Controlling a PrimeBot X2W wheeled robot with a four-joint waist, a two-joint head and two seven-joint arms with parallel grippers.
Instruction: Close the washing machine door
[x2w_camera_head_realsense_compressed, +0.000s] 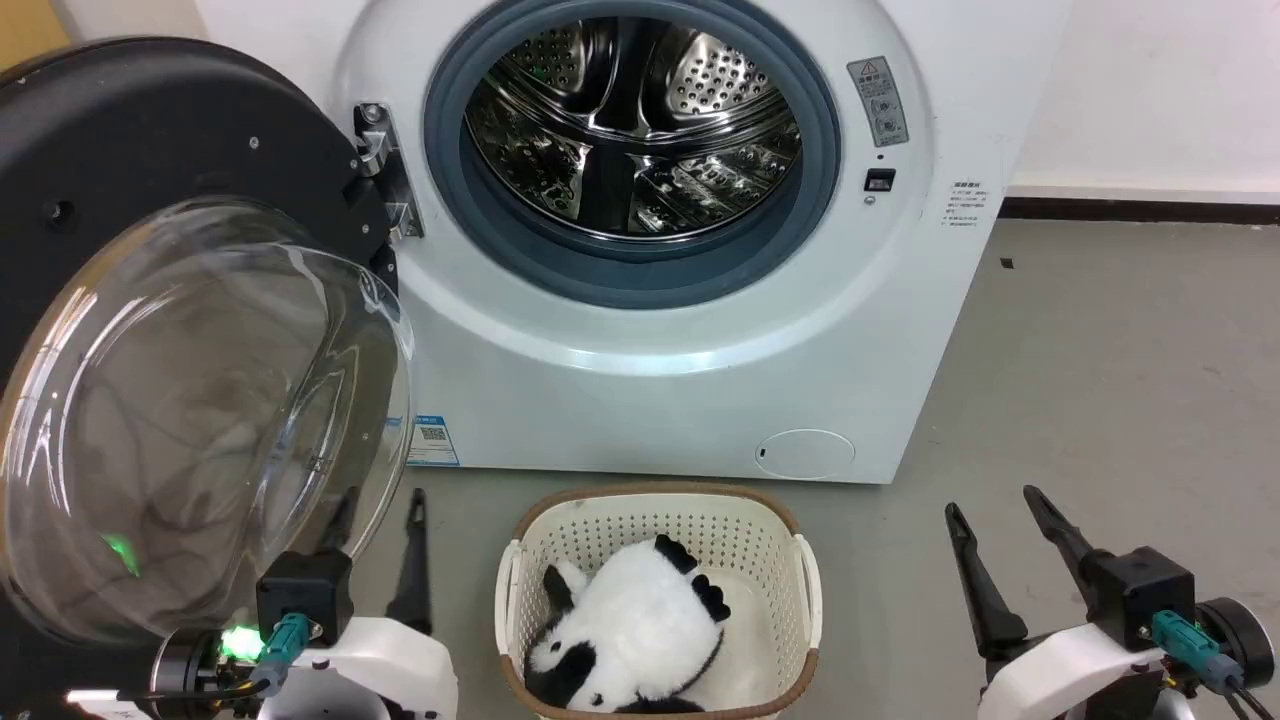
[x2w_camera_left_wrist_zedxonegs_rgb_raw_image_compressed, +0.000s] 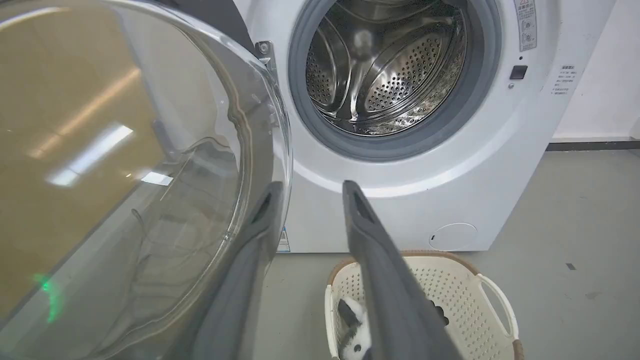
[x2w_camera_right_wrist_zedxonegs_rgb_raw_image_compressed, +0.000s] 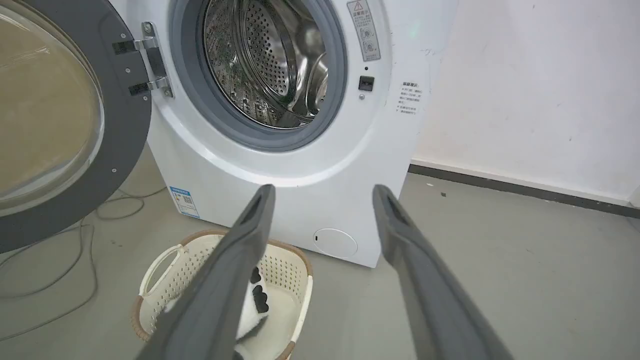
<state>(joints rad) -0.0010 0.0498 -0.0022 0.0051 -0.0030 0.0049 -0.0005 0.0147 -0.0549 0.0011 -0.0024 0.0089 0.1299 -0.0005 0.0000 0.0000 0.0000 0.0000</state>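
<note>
Washing machine door (x2w_camera_head_realsense_compressed: 150, 300) is swung wide open and fills the left of the head view, black rim up top, clear glass bowl bulging toward the camera. It hangs off the metal hinge (x2w_camera_head_realsense_compressed: 385, 170) at the left edge of the opening. Washing machine (x2w_camera_head_realsense_compressed: 700, 400) sits top centre, white, with the steel drum (x2w_camera_head_realsense_compressed: 640, 130) exposed inside the blue-grey gasket (x2w_camera_head_realsense_compressed: 640, 270). Blue sticker (x2w_camera_head_realsense_compressed: 432, 440) is low on its front left, round cap (x2w_camera_head_realsense_compressed: 805, 453) low right.

Left gripper (x2w_camera_head_realsense_compressed: 383, 495) is at lower left, fingers spread, nothing pinched. One finger shows through the edge of the glass bowl, the other is just right of it. Can't tell if a finger touches the glass.

Right gripper (x2w_camera_head_realsense_compressed: 990, 500) is at lower right, fingers spread, empty, over bare grey floor (x2w_camera_head_realsense_compressed: 1100, 380), well apart from the door.

Cream perforated basket (x2w_camera_head_realsense_compressed: 660, 505) stands on the floor at bottom centre, just in front of the machine, between the two grippers. A black-and-white panda plush (x2w_camera_head_realsense_compressed: 640, 620) lies in it. In the right wrist view, a thin cable (x2w_camera_right_wrist_zedxonegs_rgb_raw_image_compressed: 75, 260) lies on the floor at left, under the door.
</note>
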